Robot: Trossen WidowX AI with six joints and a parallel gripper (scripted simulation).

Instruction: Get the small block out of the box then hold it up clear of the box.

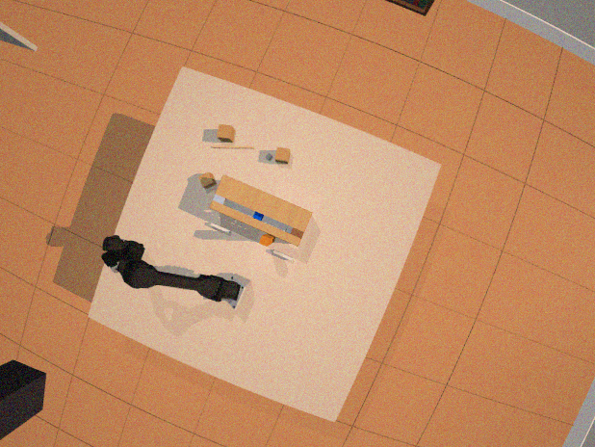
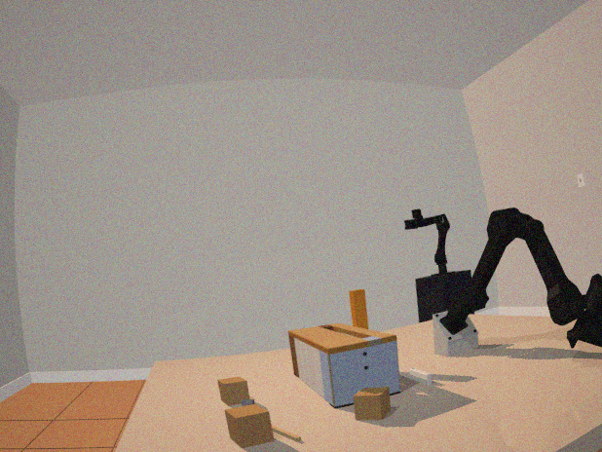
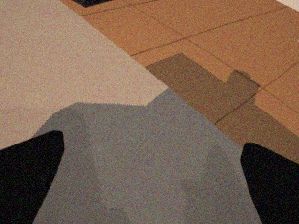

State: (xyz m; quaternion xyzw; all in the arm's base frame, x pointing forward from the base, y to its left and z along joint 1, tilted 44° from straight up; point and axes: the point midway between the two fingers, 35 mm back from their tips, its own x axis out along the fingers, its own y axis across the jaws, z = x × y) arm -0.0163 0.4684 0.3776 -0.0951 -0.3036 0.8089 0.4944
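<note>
One blue block sits inside the box, well apart from the open, empty gripper.

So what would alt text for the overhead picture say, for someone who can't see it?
Seen from above, a black jointed robot arm folds back over the left edge of a pale square table, its open gripper holding nothing. Mid-table lies a long tan wooden box with a small blue block inside on a grey shelf; three small tan cubes lie beyond it.
</note>
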